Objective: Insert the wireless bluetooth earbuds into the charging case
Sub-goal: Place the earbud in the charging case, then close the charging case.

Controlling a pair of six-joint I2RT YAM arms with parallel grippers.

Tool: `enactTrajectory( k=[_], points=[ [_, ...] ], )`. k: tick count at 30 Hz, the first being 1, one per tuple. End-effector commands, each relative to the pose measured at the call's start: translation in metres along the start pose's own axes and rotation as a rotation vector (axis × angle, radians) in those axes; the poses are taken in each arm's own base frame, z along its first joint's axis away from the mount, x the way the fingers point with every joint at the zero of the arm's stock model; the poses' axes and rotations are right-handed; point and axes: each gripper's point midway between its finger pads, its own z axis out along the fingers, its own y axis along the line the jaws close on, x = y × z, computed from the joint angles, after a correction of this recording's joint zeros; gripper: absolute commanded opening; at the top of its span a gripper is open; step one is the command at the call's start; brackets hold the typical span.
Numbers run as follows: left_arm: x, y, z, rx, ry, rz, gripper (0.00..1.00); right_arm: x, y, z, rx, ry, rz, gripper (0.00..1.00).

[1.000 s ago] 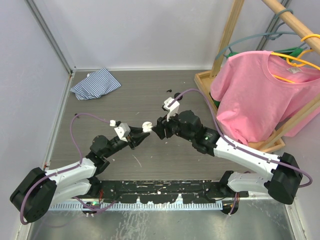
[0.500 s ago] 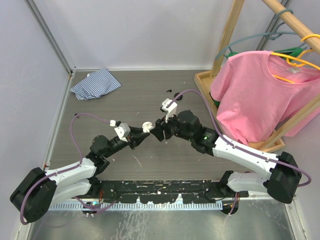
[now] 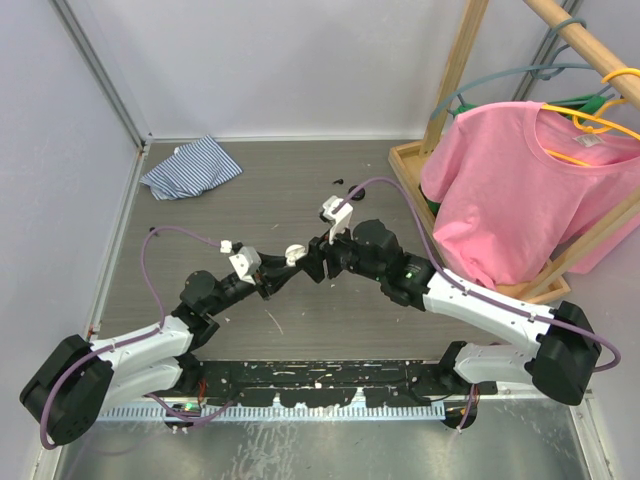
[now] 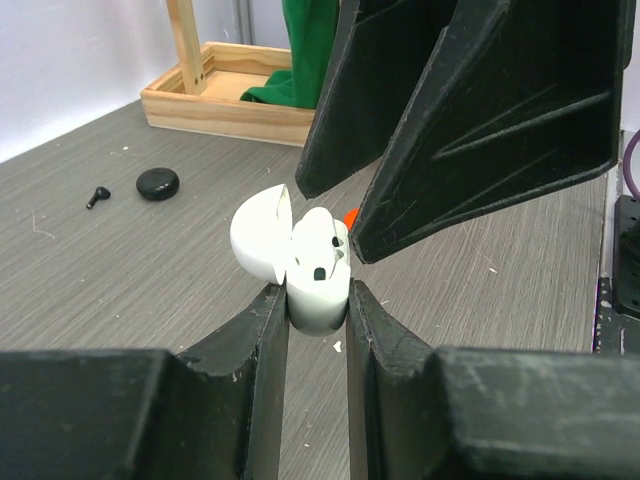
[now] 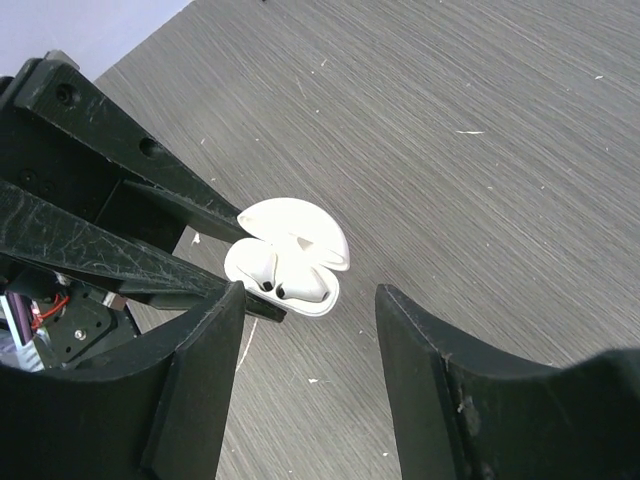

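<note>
My left gripper is shut on the white charging case and holds it above the table with its lid open. In the right wrist view the case has two white earbuds seated in it. My right gripper is open and empty, its fingers hanging just over the case. In the top view the two grippers meet mid-table, left and right, with the case between them. A small orange bit shows beside the case; I cannot tell what it is.
A black round case and a loose black earbud lie on the table further back. A wooden rack base holds a pink shirt at the right. A striped cloth lies at the back left.
My right gripper has moved left, closing in over the case. The left gripper and the case have stayed almost still.
</note>
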Motion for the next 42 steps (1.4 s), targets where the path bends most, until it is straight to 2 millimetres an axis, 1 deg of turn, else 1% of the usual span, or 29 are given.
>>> enactTrajectory(
  k=[1, 6, 12, 18, 23, 28, 35, 37, 39, 42],
  points=[
    [-0.031, -0.002, 0.006, 0.022, -0.096, 0.033, 0.0, -0.046, 0.012, -0.002, -0.029, -0.128, 0.021, 0.61],
    [-0.031, -0.003, 0.007, 0.029, -0.096, 0.034, 0.0, -0.048, 0.012, -0.004, -0.028, -0.126, 0.022, 0.64],
    [-0.031, -0.006, 0.006, 0.046, -0.095, 0.034, 0.0, -0.049, 0.012, -0.013, -0.042, -0.109, -0.012, 0.71],
    [-0.032, -0.014, 0.007, 0.091, -0.094, 0.037, 0.0, -0.052, 0.022, -0.018, -0.197, -0.065, 0.001, 0.73],
    [-0.033, -0.02, 0.007, 0.127, -0.099, 0.039, 0.0, -0.052, 0.026, -0.019, -0.281, -0.046, 0.023, 0.75],
    [-0.035, -0.026, 0.006, 0.16, -0.107, 0.037, 0.0, -0.044, 0.029, -0.012, -0.342, -0.009, 0.047, 0.75],
    [-0.037, -0.029, 0.005, 0.175, -0.113, 0.042, 0.0, -0.025, 0.032, 0.001, -0.41, 0.068, 0.085, 0.76],
    [-0.036, -0.028, 0.006, 0.168, -0.109, 0.039, 0.0, -0.021, 0.035, 0.001, -0.436, 0.081, 0.089, 0.75],
    [-0.034, -0.023, 0.008, 0.144, -0.099, 0.029, 0.0, -0.022, 0.039, -0.001, -0.459, 0.079, 0.085, 0.75],
    [-0.031, -0.021, 0.01, 0.138, -0.074, 0.012, 0.0, -0.022, 0.042, -0.006, -0.487, 0.077, 0.081, 0.74]
  ],
)
